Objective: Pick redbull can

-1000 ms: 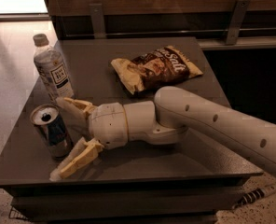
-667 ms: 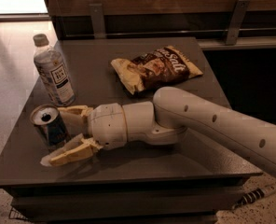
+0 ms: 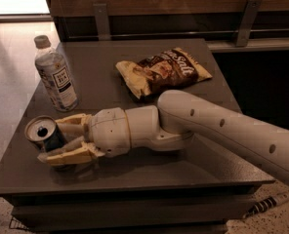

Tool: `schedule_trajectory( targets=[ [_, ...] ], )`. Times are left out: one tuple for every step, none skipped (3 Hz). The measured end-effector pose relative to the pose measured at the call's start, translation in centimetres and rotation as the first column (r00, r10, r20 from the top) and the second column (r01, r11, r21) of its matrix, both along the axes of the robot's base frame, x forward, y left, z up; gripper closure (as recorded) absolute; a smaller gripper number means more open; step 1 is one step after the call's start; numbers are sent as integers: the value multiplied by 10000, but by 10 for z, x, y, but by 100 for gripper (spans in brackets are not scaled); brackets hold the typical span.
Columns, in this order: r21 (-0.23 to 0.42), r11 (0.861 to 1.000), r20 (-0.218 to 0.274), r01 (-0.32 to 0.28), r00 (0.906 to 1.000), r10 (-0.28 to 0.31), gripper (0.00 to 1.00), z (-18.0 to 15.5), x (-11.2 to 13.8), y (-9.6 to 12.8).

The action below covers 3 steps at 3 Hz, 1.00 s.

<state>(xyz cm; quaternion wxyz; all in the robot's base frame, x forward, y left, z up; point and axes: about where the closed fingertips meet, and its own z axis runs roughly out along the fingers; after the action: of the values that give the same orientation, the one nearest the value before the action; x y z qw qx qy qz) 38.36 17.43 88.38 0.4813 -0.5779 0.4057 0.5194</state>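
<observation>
The redbull can (image 3: 41, 129), silver and blue with an open dark drinking hole, stands near the front left corner of the dark table (image 3: 183, 169) and leans a little to the left. My gripper (image 3: 49, 141) reaches in from the right at can height. Its two tan fingers (image 3: 71, 155) press on the can's body from the far and near sides. The lower part of the can is hidden behind the near finger. The white arm (image 3: 222, 126) stretches back to the right edge of the view.
A clear plastic bottle (image 3: 56, 77) with a white label stands just behind the can at the table's left edge. A brown crisp bag (image 3: 164, 71) lies at the middle back. A wooden wall with metal brackets (image 3: 101, 19) stands behind the table.
The fingers have drawn together onto the can. The can has shifted slightly left and tilted. The bottle and the bag have not moved.
</observation>
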Motion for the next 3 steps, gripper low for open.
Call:
schedule_trajectory(
  targets=[
    [-2,10000,11,-31,10000,31,100,1,-1,1],
    [48,10000,27,-48,10000,48,100,3,1,0],
    [284,9995,101,-134,9999,131,100,12,11,-6]
  ],
)
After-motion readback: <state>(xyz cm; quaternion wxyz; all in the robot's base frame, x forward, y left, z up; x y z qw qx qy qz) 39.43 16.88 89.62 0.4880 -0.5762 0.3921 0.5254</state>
